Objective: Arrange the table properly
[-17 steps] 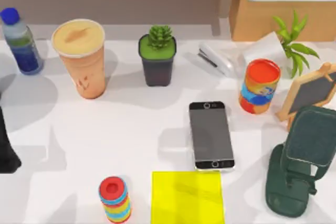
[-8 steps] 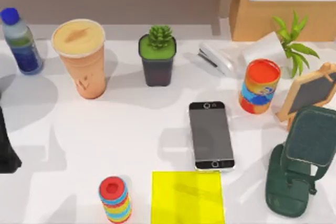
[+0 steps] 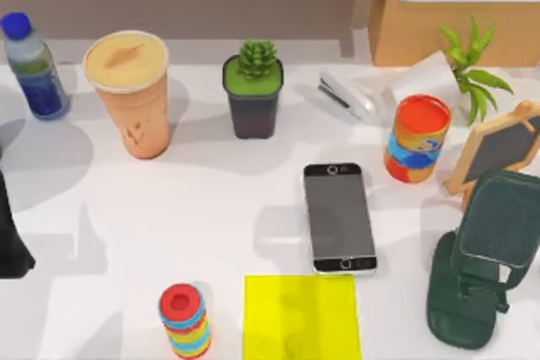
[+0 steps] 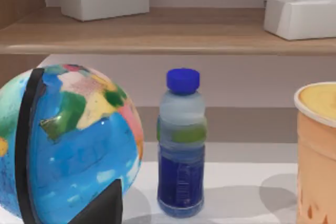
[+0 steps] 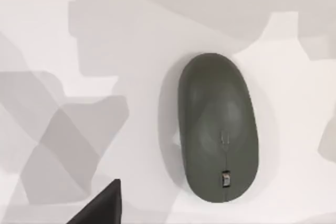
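Top view: your phone (image 3: 339,217) lies off the yellow mat (image 3: 301,316) at its 12 o'clock; arranging looks unstarted. Right wrist view shows the mouse (image 5: 218,134) untouched. I cannot tell either gripper's finger state.

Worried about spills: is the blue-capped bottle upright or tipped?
Upright: the bottle stands on the table, blue cap on top.

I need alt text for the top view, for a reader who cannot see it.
A white table holds a smartphone lying flat at its centre, just above a yellow mat. Behind stand a blue-capped bottle, a coffee cup and a potted succulent; a dark green phone stand is at right.
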